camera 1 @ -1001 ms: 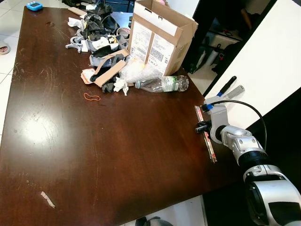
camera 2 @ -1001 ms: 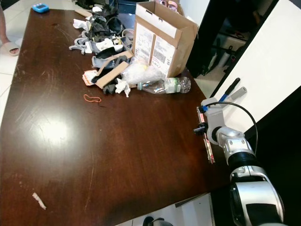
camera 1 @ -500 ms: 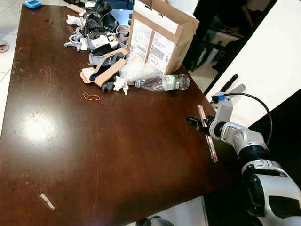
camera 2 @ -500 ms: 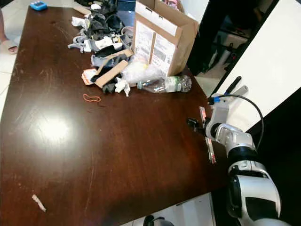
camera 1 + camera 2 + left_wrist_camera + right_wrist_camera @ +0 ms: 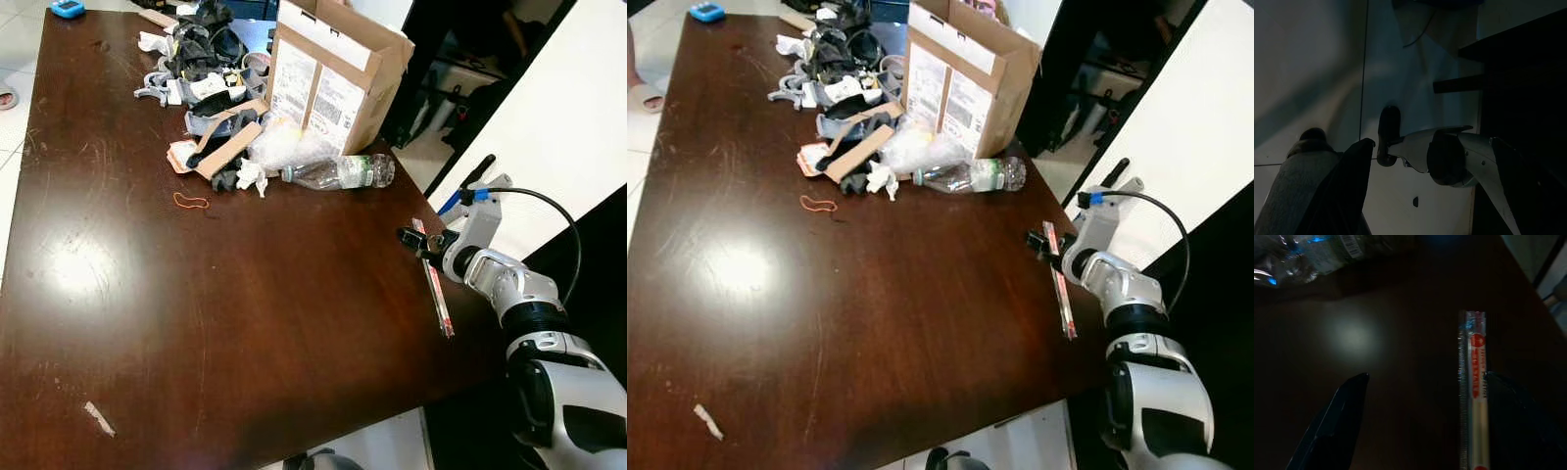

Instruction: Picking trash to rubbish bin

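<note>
While the right gripper (image 5: 413, 241) hovers with fingers spread wide and empty over the far end of the long wrapper (image 5: 435, 284) at the table (image 5: 147, 294) edge, nothing is binned — beyond lie the plastic bottle (image 5: 340, 172) and trash pile (image 5: 211, 88); left gripper (image 5: 1415, 196) hangs idle.

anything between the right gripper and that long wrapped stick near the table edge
Nothing visible. The right gripper hangs open at the far end of the long clear-wrapped stick with red print, only bare dark wooden table between them.
</note>
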{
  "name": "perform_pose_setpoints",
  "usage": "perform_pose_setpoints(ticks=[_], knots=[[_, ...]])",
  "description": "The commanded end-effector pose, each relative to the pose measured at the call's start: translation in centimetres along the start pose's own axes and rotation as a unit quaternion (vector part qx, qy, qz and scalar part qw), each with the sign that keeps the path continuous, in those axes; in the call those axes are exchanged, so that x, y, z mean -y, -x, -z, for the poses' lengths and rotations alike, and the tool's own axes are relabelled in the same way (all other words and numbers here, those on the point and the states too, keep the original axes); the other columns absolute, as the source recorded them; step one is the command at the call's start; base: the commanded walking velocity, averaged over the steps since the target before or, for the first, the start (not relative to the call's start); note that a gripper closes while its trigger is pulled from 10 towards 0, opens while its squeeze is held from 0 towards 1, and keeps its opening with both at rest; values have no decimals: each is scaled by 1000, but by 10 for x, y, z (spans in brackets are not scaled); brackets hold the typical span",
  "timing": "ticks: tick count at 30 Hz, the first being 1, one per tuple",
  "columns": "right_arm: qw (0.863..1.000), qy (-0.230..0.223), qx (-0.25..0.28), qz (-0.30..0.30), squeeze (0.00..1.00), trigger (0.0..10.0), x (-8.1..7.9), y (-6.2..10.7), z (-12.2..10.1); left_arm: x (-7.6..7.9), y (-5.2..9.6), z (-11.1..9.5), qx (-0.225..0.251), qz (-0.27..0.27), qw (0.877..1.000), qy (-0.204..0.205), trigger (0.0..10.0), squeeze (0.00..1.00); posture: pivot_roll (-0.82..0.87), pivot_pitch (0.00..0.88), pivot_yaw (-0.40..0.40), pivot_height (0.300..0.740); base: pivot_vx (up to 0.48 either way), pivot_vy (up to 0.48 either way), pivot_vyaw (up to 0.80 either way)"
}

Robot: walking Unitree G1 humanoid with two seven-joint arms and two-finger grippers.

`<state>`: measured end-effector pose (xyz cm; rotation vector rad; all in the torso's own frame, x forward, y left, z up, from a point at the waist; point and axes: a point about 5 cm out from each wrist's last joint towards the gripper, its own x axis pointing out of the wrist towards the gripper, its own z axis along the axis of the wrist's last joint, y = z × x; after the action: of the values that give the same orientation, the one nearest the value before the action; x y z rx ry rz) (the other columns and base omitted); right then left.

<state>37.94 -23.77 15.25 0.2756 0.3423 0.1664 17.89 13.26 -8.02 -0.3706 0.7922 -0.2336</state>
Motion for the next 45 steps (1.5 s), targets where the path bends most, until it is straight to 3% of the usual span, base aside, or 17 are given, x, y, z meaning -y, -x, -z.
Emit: perform_pose_setpoints(ticks=[1,2,3,4,5,9,16,22,30,34,40,41,42,43,44,45], knots=[[999,24,-21,36,600,10000,14,5,9,-3,13,38,-67,-12,997,29,10000,0,121,183,-173,740,0,0,0],[993,34,-71,92,247,10000,26,9,26,-2,13,38,-67,-12,997,29,10000,0,122,185,-173,740,0,0,0],[993,34,-71,92,247,10000,26,9,26,-2,13,38,-67,-12,997,29,10000,0,122,185,-173,740,0,0,0],[989,37,-88,110,43,10000,31,11,32,-2,13,39,-67,-11,997,28,10000,0,122,187,-173,740,0,0,0],[987,39,-97,119,0,10000,34,12,36,-2,13,39,-67,-12,997,28,10000,0,122,187,-173,740,0,0,0],[981,70,-118,136,0,10000,39,16,42,-3,13,38,-65,-11,997,28,10000,0,119,191,-172,740,0,0,0],[976,67,-147,149,0,10000,44,19,50,-3,13,38,-65,-11,997,29,10000,0,117,191,-173,740,0,0,0],[975,17,-184,122,0,10000,38,19,63,-1,13,38,-64,-9,997,30,10000,0,112,195,-177,740,0,0,0],[976,-23,-190,107,0,10000,34,18,68,0,12,38,-63,-9,997,31,10000,0,110,195,-181,740,0,0,0],[971,-96,-201,88,0,10000,25,17,79,0,11,37,-61,-8,998,32,10000,0,109,195,-184,740,0,0,0],[971,-86,-207,89,0,10000,25,17,84,0,11,37,-61,-8,998,31,10000,0,107,195,-181,740,0,0,0],[971,-88,-206,86,0,4471,24,17,84,0,11,37,-61,-8,998,31,10000,0,107,195,-181,740,0,0,0],[971,-87,-205,85,0,1098,24,17,84,0,11,36,-61,-7,998,30,10000,0,106,194,-179,740,0,0,0],[971,-87,-205,85,0,1098,24,17,84,0,11,36,-61,-7,998,30,10000,0,106,194,-179,740,0,0,0],[971,-87,-204,84,0,0,24,17,84,0,11,36,-61,-7,998,30,10000,0,106,194,-179,740,0,0,0],[971,-87,-204,84,0,0,24,17,84,0,11,36,-61,-7,998,30,10000,0,106,194,-179,740,0,0,0]])
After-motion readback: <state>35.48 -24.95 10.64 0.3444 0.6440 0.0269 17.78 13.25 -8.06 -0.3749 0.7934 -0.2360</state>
